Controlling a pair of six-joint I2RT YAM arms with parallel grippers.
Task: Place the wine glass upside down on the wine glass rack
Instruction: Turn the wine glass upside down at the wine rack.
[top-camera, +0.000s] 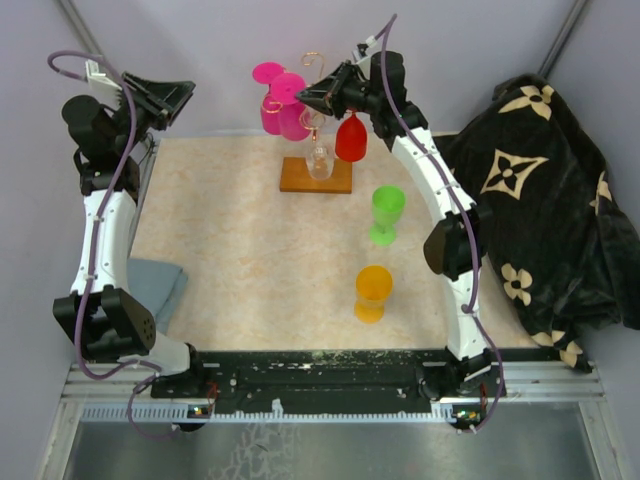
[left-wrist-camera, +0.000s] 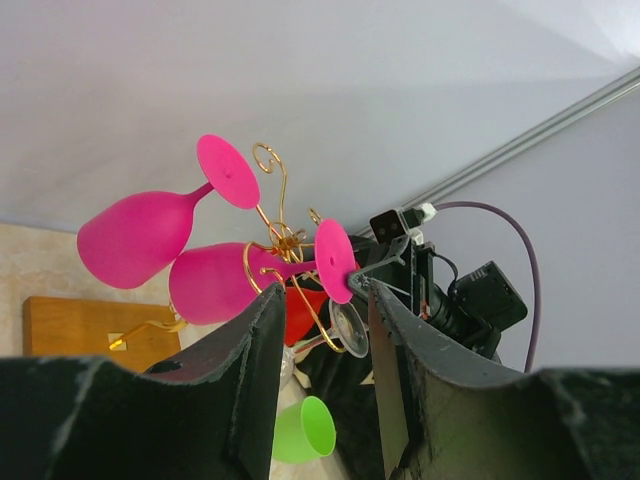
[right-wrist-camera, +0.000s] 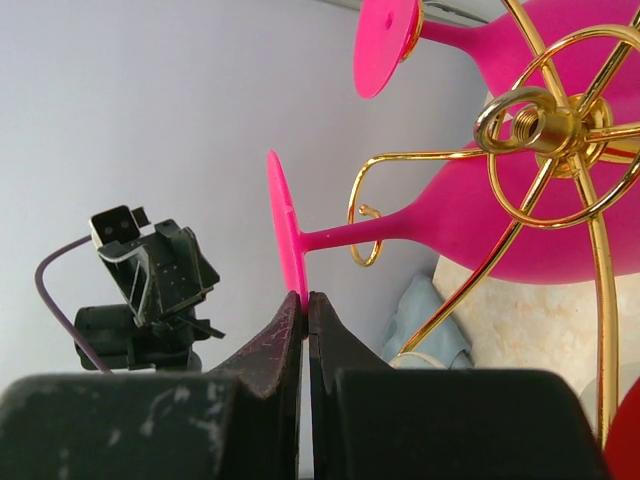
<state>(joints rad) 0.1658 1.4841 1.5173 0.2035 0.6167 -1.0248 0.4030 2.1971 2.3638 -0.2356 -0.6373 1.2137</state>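
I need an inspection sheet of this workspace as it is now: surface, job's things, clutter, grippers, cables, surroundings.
Surface: beige mat, no spill seen.
Job's things: wine glass rack upright at the far edge. On it hang the upper pink glass, lower pink glass and red glass. A clear glass is near its post.
Clutter: green glass and orange glass upright on the mat; blue-grey cloth at its left edge.
Grippers: left gripper open, empty; right gripper apparently pinching the lower pink glass's foot.
Cables: left purple cable loops high; right purple cable follows the arm.
Surroundings: black flowered blanket on the right.

bright, even light; soft shadows, sharp focus.
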